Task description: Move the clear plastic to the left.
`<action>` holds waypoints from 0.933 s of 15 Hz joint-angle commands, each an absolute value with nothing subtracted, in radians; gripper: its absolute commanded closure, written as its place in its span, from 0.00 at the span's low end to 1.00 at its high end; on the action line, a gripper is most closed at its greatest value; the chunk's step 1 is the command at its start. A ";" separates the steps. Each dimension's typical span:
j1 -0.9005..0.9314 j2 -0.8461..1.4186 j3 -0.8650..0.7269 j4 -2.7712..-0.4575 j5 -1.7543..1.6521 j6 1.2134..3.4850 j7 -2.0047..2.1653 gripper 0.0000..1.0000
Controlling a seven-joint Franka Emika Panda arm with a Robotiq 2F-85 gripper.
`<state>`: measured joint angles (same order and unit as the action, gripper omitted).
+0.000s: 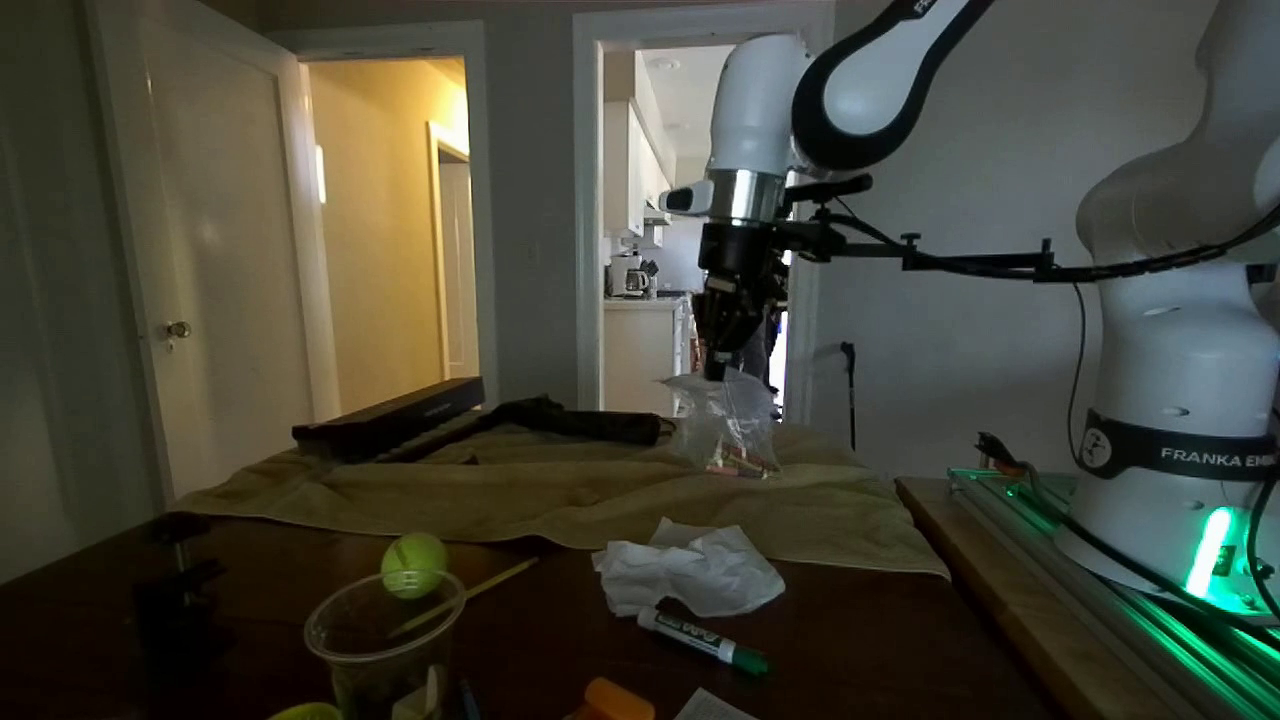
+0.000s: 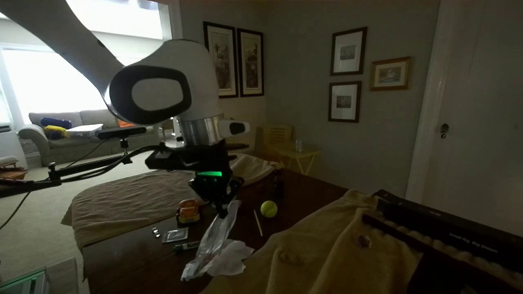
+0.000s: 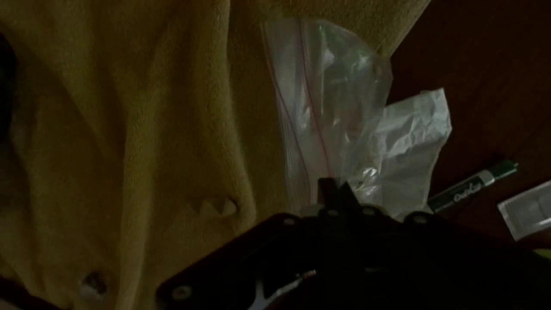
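Cloth [image 1: 560, 492], perhaps plush, behind plastic [image 1: 726, 425]

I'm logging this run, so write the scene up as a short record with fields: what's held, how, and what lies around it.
Held item: clear plastic bag
Grip: fingers closed on the bag near its top, the rest hanging below
Bag contents: reddish pieces at the bottom, kind unclear
Surface: dark table, partly covered by a tan towel
Paper: white crumpled paper, near a green-capped marker
Ball: tennis ball, near a thin yellow stick
Cup: clear cup, upright
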<state>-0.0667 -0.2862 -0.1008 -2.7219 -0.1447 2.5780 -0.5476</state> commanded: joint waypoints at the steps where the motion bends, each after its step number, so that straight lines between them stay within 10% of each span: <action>1: 0.007 -0.356 -0.100 -2.684 -0.121 2.584 -0.556 1.00; 14: 0.092 -0.312 -0.130 -2.624 -0.110 2.658 -0.674 1.00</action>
